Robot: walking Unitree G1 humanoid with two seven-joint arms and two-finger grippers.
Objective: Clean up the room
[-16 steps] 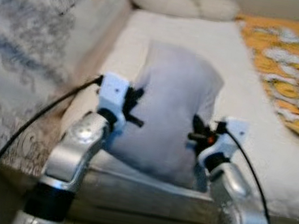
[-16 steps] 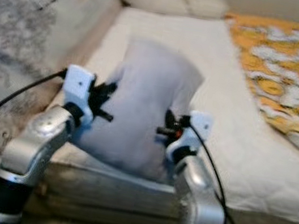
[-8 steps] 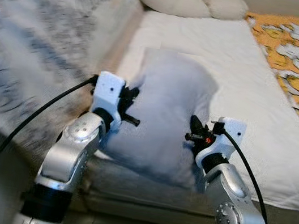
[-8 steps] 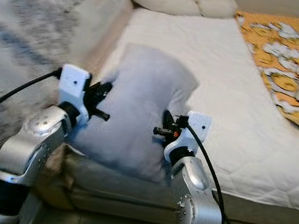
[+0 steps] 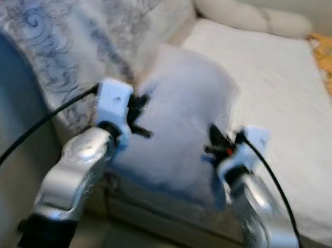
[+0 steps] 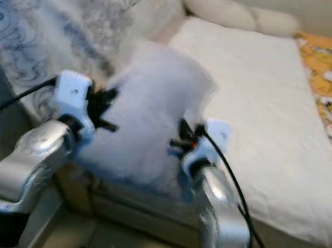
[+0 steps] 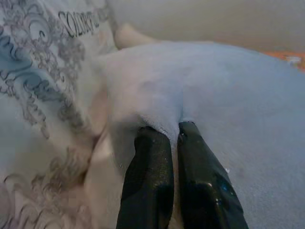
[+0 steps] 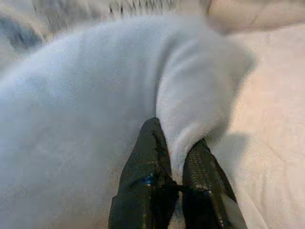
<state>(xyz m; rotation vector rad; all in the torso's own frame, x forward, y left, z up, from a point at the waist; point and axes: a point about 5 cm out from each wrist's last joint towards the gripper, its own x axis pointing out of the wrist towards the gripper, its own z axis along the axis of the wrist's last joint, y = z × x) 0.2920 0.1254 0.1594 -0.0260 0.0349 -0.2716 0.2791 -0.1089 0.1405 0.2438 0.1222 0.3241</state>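
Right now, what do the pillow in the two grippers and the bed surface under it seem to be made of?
Pillow: seemingly soft matte fleece or plush, pale blue-grey; it puckers where the left gripper and right gripper pinch it.
Mattress cover: probably quilted white cotton, with a faint stitched pattern; blur leaves this uncertain.

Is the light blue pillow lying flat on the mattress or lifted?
Lifted on end: the light blue pillow stands between left end effector and right end effector, each pinching an edge.

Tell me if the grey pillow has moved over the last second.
Yes. Pinched by the left gripper and right gripper, the grey pillow has shifted leftward across the mattress, nearer the patterned blanket.
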